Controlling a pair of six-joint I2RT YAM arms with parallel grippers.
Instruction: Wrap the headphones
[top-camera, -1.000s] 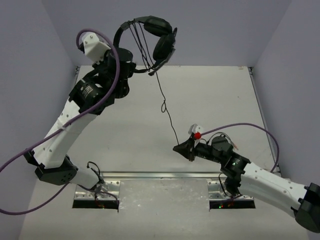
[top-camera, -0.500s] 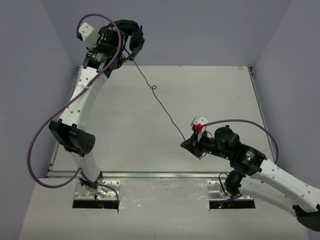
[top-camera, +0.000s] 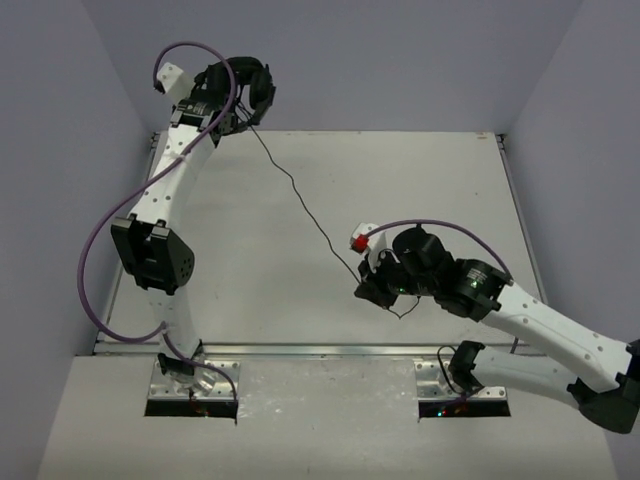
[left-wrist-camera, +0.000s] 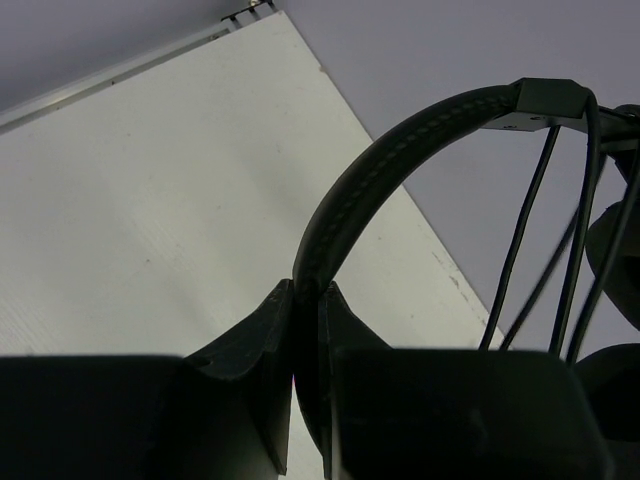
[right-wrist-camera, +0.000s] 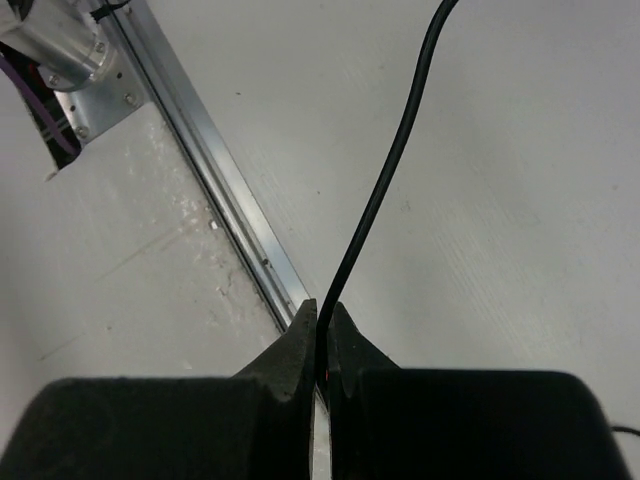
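With left gripper (left-wrist-camera: 306, 300) clamped on the headphones (top-camera: 252, 85), raised at the far-left corner of the table (top-camera: 430, 180), and right gripper (right-wrist-camera: 320, 318) pinching the cord (right-wrist-camera: 392, 165) near the front, hold tension steady; lay even, close turns, avoiding slack loops and sharp tugs.

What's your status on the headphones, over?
Left claw shut on the headphones at the headband, raised at far left. Right claw shut on the cord, which runs nearly straight between the arms. No obstruction seen along it.
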